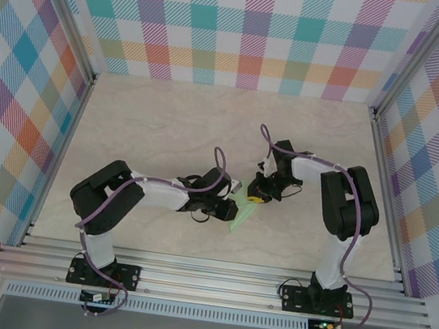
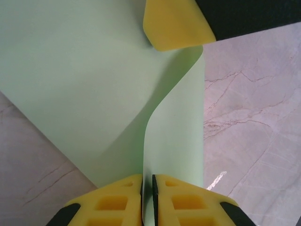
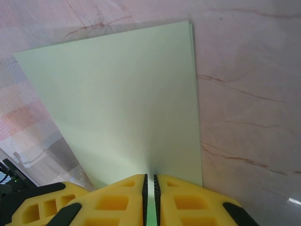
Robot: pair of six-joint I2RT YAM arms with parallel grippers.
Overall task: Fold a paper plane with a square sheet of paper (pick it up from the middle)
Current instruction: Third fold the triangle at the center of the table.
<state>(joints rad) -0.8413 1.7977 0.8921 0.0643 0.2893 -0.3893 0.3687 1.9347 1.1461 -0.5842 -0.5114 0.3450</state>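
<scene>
Left gripper (image 2: pixel 146 200) pinches the paper (image 2: pixel 94 84) edge, jaws pressed onto it. Right gripper (image 3: pixel 150 197) clamps it likewise. Paper is held between both over table (image 1: pixel 169 116) centre. From above it's mostly hidden, with a green sliver at right gripper's 7 o'clock.

Worktop (image 1: pixel 168 124): pale cream marble pattern, thin brown veins.
Walls (image 1: pixel 256 22): plaid panels in teal, purple, orange and green, on three sides.
Rails (image 1: pixel 211 282): silver metal, along the near edge.
Light: soft, even.
</scene>
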